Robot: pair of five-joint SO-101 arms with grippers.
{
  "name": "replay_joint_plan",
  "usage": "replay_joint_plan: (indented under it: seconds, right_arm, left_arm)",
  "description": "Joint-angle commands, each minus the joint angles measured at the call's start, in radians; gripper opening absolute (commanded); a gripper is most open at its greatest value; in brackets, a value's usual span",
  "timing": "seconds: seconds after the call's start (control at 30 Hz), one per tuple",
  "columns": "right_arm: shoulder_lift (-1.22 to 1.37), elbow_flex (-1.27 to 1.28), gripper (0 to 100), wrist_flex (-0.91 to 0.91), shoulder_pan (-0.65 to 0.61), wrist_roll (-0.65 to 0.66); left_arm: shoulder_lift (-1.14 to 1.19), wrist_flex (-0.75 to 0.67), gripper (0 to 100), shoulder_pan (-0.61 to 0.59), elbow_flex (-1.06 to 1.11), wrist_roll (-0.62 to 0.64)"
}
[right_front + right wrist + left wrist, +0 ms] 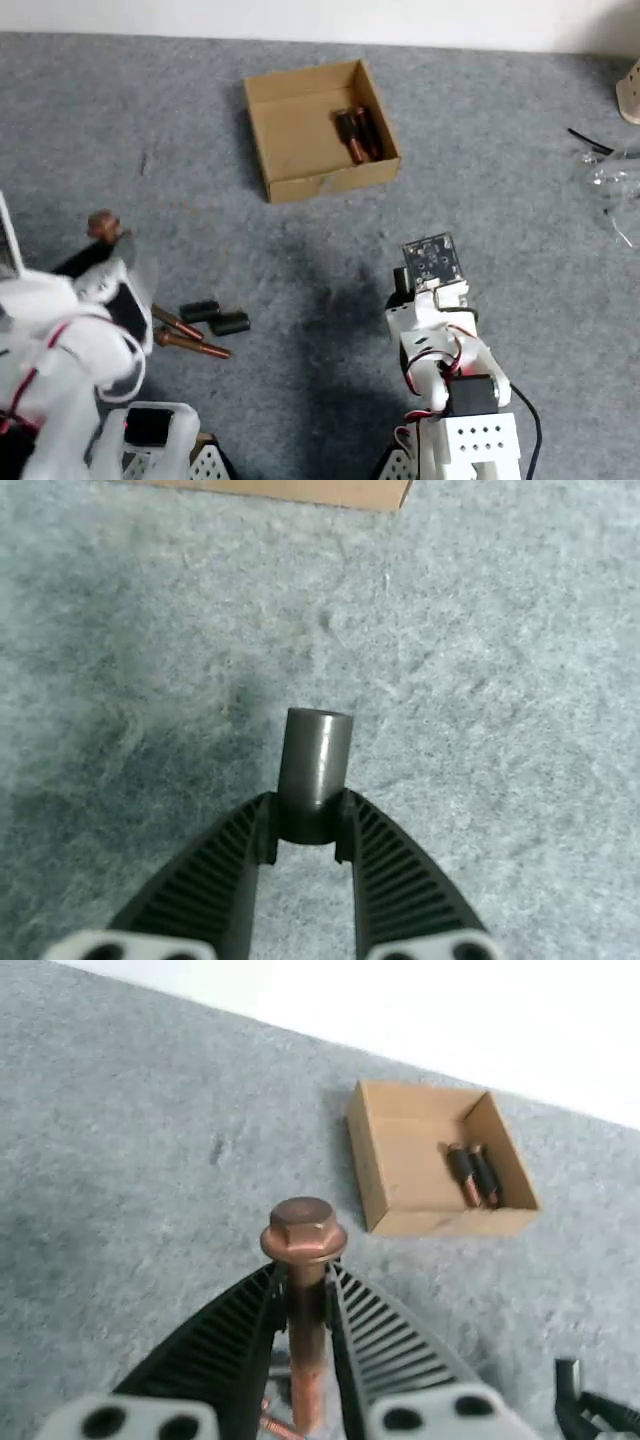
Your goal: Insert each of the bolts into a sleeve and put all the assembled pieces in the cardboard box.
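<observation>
well, the left gripper (305, 1278) is drawn in narrow on a copper bolt (303, 1245), pinching the shank with the hex head standing proud of the fingertips. the right gripper (305, 820) is likewise almost closed, clamping a dark sleeve (316, 765) by one end, its open bore pointing away from the wrist. in the high view the two arms sit well apart, so the mating looks not yet begun.

further out, two loose bolts (190, 345) and two spare sleeves (230, 323) lie near each other on the carpet just beside the left arm. the cardboard box (300, 135) sits farther back, with two assembled pieces (358, 135) by one wall.

the likely trouble is alignment. the sleeve is held only at its end, so a bolt arriving off-axis could lever it askew or push it out of the jaws. the smooth shank could also slide in its grip under that push. a low sweep by the left arm might scatter the loose parts.

the surface is a grey short-pile carpet (500, 150), soft enough to stop a dropped part rolling far. a pale wall (300, 15) borders the far edge, and clear plastic with a black cable (610, 175) lies off to one side.
</observation>
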Motion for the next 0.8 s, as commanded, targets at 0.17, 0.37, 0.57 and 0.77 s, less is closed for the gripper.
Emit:
replay_joint_plan:
  seconds: [0.17, 0.37, 0.57, 0.77]
  right_arm:
    - [-0.015, -0.012, 0.4, -0.030, -0.012, -0.017]
    - [-0.015, -0.019, 0.4, -0.030, -0.065, -0.054]
    - [-0.015, -0.019, 0.4, -0.036, -0.203, -0.083]
    - [-0.015, -0.016, 0.4, -0.150, -0.323, -0.075]
  left_arm:
    - [-0.262, -0.080, 1, 0.007, 0.366, -0.026]
    - [-0.486, -0.281, 1, 0.012, 0.725, -0.026]
    - [-0.704, -0.555, 1, 0.013, 1.012, -0.026]
    - [-0.710, -0.816, 1, 0.019, 1.158, -0.017]
